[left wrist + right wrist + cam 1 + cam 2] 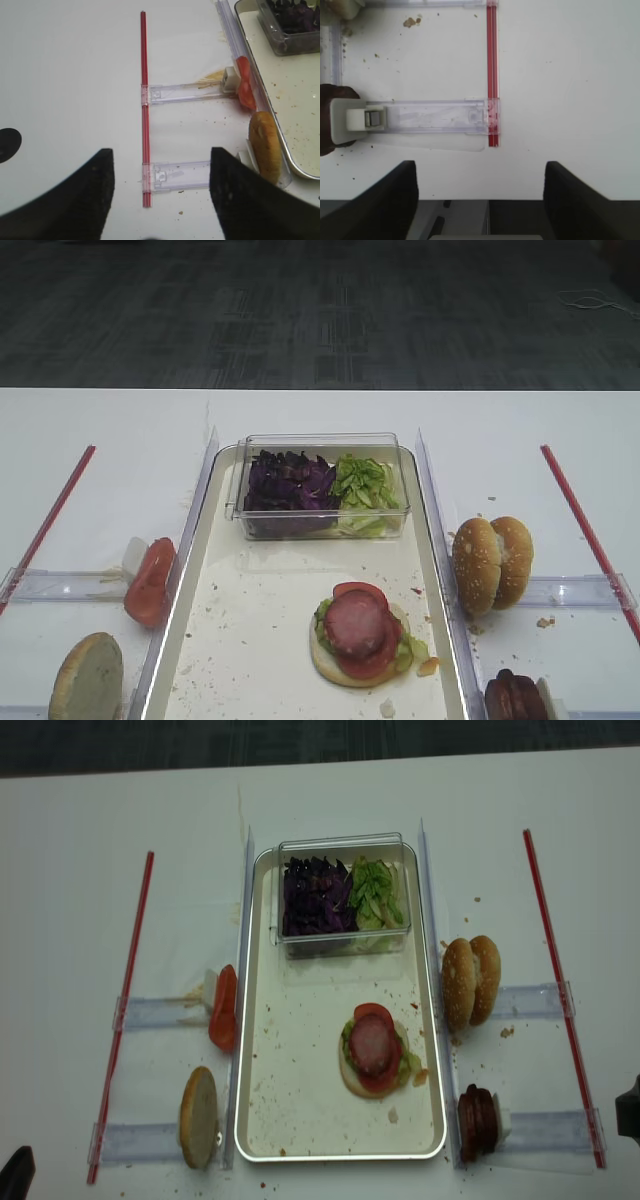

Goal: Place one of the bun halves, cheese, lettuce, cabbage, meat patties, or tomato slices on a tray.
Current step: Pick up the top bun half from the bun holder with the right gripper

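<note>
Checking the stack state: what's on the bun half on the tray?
On the bun half in the tray: green lettuce poking out at the edges, tomato slices, and a meat patty on top. Whether cheese or cabbage lies beneath is hidden.

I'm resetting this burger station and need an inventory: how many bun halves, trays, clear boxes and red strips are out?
Bun halves: 4
Tray: 1
Clear box: 1
Red strips: 2
Total: 8
</note>
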Motion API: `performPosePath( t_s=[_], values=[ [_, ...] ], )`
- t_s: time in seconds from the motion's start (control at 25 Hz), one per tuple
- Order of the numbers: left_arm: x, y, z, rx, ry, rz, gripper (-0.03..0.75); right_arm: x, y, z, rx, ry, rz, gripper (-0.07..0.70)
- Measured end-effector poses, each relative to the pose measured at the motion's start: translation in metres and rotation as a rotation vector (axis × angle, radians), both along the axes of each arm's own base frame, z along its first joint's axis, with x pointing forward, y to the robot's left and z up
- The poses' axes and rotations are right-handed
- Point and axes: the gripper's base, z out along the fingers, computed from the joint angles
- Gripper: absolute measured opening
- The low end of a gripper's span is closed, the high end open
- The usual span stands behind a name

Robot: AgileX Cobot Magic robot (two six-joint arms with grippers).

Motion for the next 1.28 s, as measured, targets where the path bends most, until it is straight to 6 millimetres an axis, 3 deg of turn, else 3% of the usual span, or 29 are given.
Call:
performPosePath(
  t_s=[0.52, 0.92, 1.28],
  values=[
    [0.000, 0.000, 0.000, 0.000, 0.000, 0.000, 0.420, 0.023, -0.003, -0.021, 0.023, 0.200, 0.007, 0.559],
    [0.000, 0.000, 0.000, 0.000, 0.000, 0.000, 0.420, 0.028, -0.003, -0.017, 0.026, 0.192, 0.006, 0.559],
    [0.000, 0.000, 0.000, 0.000, 0.000, 0.000, 0.419, 0.070, -0.008, -0.008, 0.037, 0.247, 0.005, 0.559]
  ],
)
